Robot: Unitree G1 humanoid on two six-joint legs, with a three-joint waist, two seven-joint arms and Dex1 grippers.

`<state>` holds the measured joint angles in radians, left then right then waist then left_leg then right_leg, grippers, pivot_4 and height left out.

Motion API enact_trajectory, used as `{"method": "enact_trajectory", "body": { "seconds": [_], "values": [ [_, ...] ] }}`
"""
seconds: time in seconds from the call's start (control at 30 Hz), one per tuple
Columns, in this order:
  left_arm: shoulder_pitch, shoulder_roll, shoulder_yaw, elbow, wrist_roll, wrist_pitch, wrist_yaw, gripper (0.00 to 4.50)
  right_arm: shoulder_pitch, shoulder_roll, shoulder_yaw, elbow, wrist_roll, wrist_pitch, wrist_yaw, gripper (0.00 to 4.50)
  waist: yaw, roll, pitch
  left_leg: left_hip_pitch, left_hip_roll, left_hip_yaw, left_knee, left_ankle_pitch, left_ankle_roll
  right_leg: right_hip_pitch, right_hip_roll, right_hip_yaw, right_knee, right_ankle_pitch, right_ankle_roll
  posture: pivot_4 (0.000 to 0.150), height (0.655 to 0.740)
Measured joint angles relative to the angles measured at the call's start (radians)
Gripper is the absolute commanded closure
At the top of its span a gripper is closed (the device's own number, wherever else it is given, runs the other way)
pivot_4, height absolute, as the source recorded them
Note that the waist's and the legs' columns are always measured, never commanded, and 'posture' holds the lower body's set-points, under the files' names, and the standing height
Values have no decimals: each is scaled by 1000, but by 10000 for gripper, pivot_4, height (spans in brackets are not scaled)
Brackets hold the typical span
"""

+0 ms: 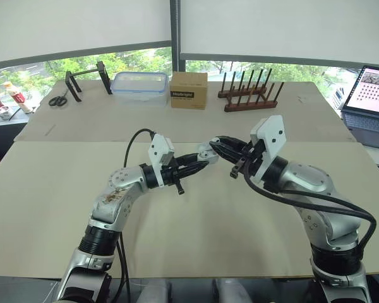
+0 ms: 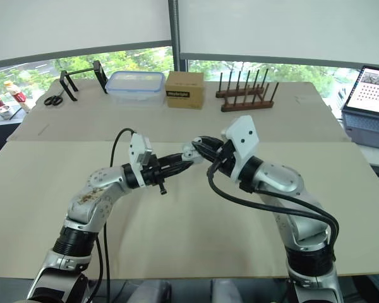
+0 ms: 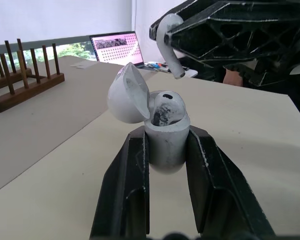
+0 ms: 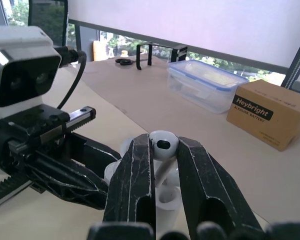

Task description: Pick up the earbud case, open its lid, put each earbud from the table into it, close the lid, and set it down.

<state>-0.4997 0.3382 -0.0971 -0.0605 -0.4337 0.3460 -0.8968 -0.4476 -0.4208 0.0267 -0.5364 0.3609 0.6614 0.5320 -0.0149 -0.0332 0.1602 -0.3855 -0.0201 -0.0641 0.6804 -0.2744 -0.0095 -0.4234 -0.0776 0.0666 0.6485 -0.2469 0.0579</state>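
Over the beige table [image 1: 208, 240], the left gripper [image 1: 199, 158] clamps the open earbud case [image 3: 165, 142] and the right gripper [image 1: 222, 146] pinches 1 earbud [image 4: 162, 144] by its bulb: light, slick, likely easily dropped.

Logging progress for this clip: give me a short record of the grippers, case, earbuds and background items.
Left gripper: shut on the case, above the table
Lid: open
Right gripper: shut on an earbud, just above the case opening
Inside case: a seated earbud, it seems
Far side: plastic container, cardboard box, wooden rack, scissors
Stage: earbud about to go in; lid not yet closed
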Motion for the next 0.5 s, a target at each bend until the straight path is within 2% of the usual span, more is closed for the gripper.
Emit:
{"method": "enact_trajectory", "body": {
  "seconds": [0.5],
  "values": [
    [1,4,1,0,0,2,-13,39833,66,-6,90,57,-169,-204,-21,41902,0,0,0,0,0,0,0,0,0,0,0,0,0,0,0,1500,7400]
  ]
}}
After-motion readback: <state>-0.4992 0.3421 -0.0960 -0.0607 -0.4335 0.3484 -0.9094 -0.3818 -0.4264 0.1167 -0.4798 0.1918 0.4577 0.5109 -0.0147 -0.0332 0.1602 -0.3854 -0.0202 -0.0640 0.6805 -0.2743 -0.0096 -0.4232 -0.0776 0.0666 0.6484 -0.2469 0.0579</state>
